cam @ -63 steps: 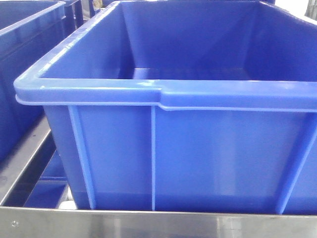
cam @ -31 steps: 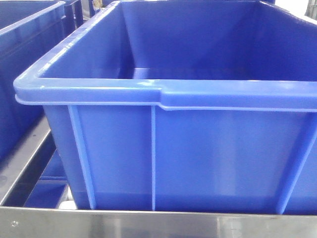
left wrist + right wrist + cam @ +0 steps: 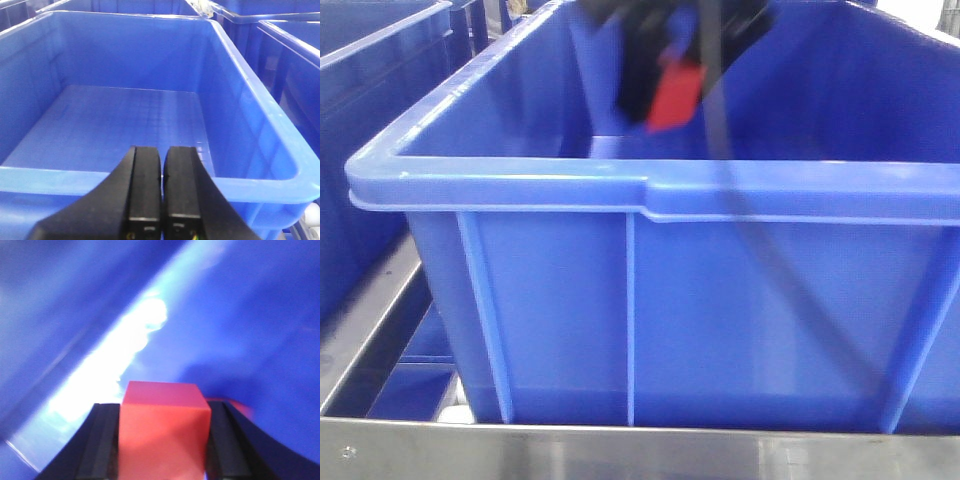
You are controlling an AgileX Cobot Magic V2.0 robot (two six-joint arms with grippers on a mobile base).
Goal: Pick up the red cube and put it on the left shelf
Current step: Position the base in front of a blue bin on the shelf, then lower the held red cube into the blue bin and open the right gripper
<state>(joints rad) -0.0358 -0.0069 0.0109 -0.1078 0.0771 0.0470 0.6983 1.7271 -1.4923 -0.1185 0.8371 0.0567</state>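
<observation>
A crate (image 3: 720,300) sat on the shelf (image 3: 620,455), just behind its front rail; a second crate (image 3: 360,120) stood to its left; over the first crate's inside, the right gripper (image 3: 670,80) held a cube (image 3: 675,95) between its fingers; the left gripper (image 3: 162,200), fingers together, hung over a crate's near rim.

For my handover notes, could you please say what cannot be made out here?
Front view: motion blur smears the right gripper and red cube; the near wall of the crate hides its floor.
Right wrist view: blur and glare hide what lies beneath the cube.
Left shelf: mostly cropped.
</observation>
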